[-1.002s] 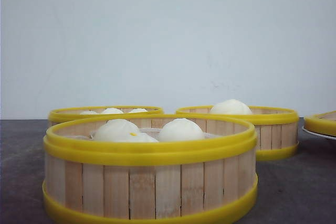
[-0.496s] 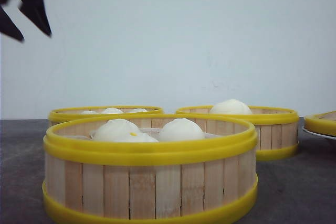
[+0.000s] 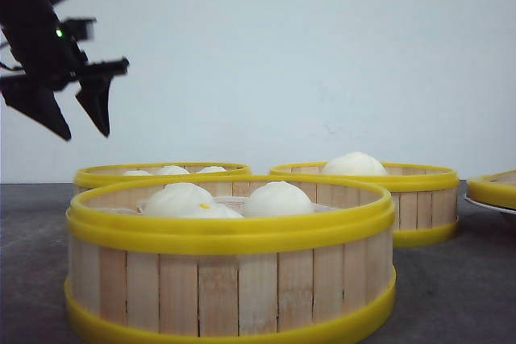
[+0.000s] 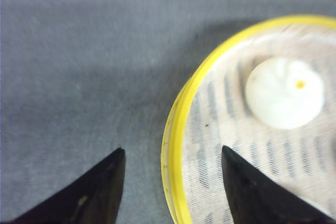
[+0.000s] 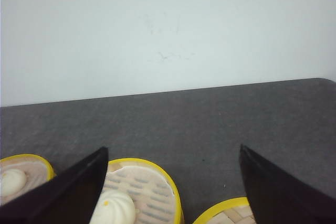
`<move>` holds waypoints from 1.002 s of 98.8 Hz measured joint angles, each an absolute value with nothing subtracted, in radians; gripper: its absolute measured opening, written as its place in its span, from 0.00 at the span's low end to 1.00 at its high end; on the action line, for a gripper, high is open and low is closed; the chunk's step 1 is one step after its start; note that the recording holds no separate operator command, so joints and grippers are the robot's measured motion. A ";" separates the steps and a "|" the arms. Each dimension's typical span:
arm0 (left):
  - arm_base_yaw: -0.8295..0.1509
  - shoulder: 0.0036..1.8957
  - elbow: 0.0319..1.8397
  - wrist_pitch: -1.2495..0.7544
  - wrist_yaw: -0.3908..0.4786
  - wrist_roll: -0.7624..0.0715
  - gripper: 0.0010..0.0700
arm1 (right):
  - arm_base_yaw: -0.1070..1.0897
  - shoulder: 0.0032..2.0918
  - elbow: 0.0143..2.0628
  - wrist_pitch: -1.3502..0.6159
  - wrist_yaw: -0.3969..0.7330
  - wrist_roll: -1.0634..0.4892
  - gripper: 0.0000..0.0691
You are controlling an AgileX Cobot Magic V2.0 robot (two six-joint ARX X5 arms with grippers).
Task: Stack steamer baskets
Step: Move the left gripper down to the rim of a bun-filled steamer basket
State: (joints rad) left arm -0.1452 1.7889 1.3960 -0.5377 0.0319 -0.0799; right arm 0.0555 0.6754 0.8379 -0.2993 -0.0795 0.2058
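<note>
Baskets: four in the front view. Near basket (image 3: 230,259) fills the lower centre of the frame, three white buns (image 3: 230,199) inside. Back-left basket (image 3: 161,172) sits behind it, mostly hidden, three bun tops showing over its rim. Back-right basket (image 3: 403,199) is at mid right with one bun (image 3: 353,164) on top. Fourth basket (image 3: 493,188) is cut off by the right edge, resting on a white plate (image 3: 488,206). All stand apart on the grey table (image 3: 451,296); none stacked yet.

Left gripper (image 3: 72,114) hangs in the upper left of the front frame, fingers pointing down with a clear gap between them, holding nothing. It is well above the back-left basket's left rim and clear of it.

Left wrist view: fingertips (image 4: 107,174) spread at the bottom. A basket (image 4: 176,129) takes the right half of the frame; its yellow rim runs down between the two tips, with one bun (image 4: 284,93) on the cloth liner at upper right. No contact visible.

Right wrist view: right gripper (image 5: 173,182) fingers are wide apart at the bottom corners, empty. Parts of three baskets (image 5: 152,182) lie along the bottom edge, the middle one between the tips holding a bun (image 5: 115,205). Right gripper is not in the front view.
</note>
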 joint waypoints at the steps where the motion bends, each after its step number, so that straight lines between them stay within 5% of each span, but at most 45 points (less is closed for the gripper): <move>1: -0.146 1.794 1.397 -0.539 0.032 -0.079 0.49 | 0.056 0.676 0.838 -0.299 -0.080 0.206 0.71; 24: -0.154 1.864 1.403 -0.559 0.032 -0.077 0.34 | 0.056 0.677 0.838 -0.300 -0.079 0.205 0.71; 49: -0.155 1.882 1.404 -0.566 0.032 -0.077 0.30 | 0.056 0.682 0.838 -0.300 -0.079 0.205 0.71; 99: -0.163 1.896 1.404 -0.587 0.021 -0.079 0.06 | 0.056 0.689 0.838 -0.295 -0.079 0.205 0.71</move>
